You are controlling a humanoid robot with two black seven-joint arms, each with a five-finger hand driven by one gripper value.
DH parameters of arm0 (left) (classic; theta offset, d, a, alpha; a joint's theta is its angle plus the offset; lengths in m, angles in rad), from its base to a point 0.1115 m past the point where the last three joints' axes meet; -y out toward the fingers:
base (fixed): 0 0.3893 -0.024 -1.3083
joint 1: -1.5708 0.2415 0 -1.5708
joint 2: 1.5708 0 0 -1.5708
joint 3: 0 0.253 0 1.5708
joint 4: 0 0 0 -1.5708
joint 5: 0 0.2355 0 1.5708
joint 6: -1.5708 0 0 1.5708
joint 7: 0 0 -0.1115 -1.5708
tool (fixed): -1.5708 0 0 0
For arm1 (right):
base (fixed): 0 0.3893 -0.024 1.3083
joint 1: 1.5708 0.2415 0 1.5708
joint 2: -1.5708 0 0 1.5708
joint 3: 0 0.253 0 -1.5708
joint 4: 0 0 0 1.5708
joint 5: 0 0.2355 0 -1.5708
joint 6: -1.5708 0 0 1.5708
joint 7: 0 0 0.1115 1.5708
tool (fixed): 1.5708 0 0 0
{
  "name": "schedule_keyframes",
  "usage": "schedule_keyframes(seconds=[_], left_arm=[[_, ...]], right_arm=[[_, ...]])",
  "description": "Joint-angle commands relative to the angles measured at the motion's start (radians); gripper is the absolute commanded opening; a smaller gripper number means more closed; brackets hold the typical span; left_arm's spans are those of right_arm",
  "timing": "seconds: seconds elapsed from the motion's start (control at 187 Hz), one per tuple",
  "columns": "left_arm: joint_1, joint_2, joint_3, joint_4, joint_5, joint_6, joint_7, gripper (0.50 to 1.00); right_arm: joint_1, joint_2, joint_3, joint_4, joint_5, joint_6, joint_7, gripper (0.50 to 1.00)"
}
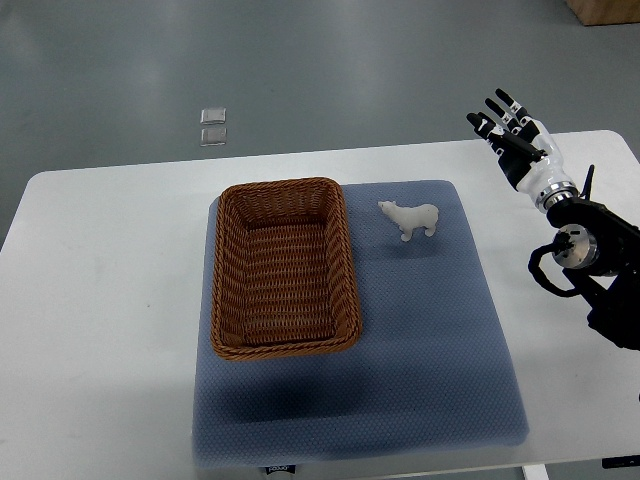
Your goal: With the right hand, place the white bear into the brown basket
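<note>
The white bear (pixel 410 218) stands upright on the blue mat (pixel 440 350), just beside the right rim of the brown basket (pixel 285 268), which holds nothing. The right hand (pixel 515 140) hovers well apart over the white table (pixel 100 300), fingers spread wide and empty, positioned for an approach to the bear

Blue mat (pixel 440 340) on white table (pixel 100 300); two clear squares (pixel 213 127) on floor.

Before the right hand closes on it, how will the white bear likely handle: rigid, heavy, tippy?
The white bear looks like a small moulded figurine, so probably rigid and light. Standing on thin legs on the blue mat, it may tip if nudged sideways. The right hand, open, is well clear of it.
</note>
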Motion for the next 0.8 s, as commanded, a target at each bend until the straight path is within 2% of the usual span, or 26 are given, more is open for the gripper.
schedule_keyframes(seconds=[0.0, 0.315, 0.604, 0.796], left_arm=[[0.0, 0.0, 0.0, 0.0, 0.0, 0.0, 0.0, 1.0], [0.0, 0.0, 0.0, 0.0, 0.0, 0.0, 0.0, 1.0], [0.0, 0.0, 0.0, 0.0, 0.0, 0.0, 0.0, 1.0], [0.0, 0.0, 0.0, 0.0, 0.0, 0.0, 0.0, 1.0]], right_arm=[[0.012, 0.001, -0.002, 0.001, -0.003, -0.002, 0.0, 0.926], [0.028, -0.006, -0.008, 0.001, -0.023, 0.003, 0.0, 0.926], [0.025, -0.014, -0.01, 0.027, -0.25, 0.041, 0.003, 0.926], [0.031, -0.046, -0.067, 0.08, -0.523, 0.052, 0.017, 0.926]])
